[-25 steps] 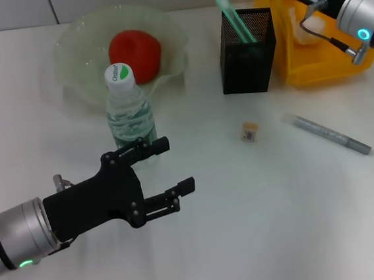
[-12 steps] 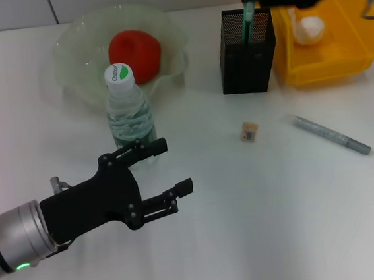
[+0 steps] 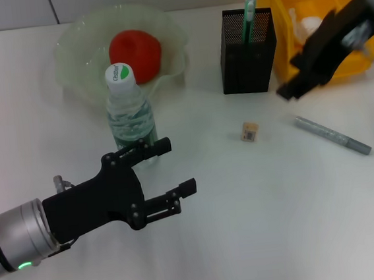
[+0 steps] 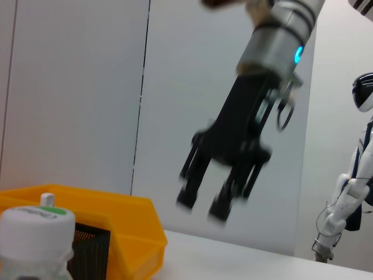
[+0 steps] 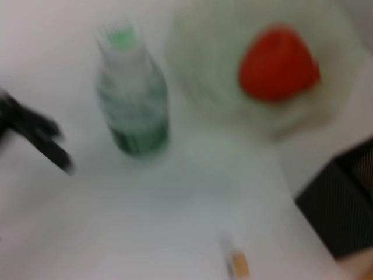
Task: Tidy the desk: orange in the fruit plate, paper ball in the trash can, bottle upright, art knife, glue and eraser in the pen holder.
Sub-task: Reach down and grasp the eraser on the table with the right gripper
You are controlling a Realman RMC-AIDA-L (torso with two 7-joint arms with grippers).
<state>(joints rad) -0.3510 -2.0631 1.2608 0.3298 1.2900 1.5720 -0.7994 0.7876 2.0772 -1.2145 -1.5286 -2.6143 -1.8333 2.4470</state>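
Observation:
The orange (image 3: 135,52) lies in the pale green fruit plate (image 3: 71,38). In front of the plate the bottle (image 3: 129,112) stands upright. My left gripper (image 3: 179,164) hovers open and empty just in front of it. The black mesh pen holder (image 3: 248,55) holds a green and white stick (image 3: 251,11), seemingly the glue. On the table lie the tan eraser (image 3: 249,131) and a slim grey art knife (image 3: 332,135). The paper ball (image 3: 308,26) sits in the yellow trash can (image 3: 345,65). My right gripper (image 3: 292,82) is blurred above the table beside the knife; the left wrist view shows the right gripper (image 4: 203,207) open and empty.
The right wrist view shows the bottle (image 5: 131,105), orange (image 5: 278,61), eraser (image 5: 239,262) and a corner of the pen holder (image 5: 344,204). White table stretches across the front and right.
The right gripper let go of the green stick, which now stands in the pen holder, then swung down and forward toward the art knife. The left arm has barely moved.

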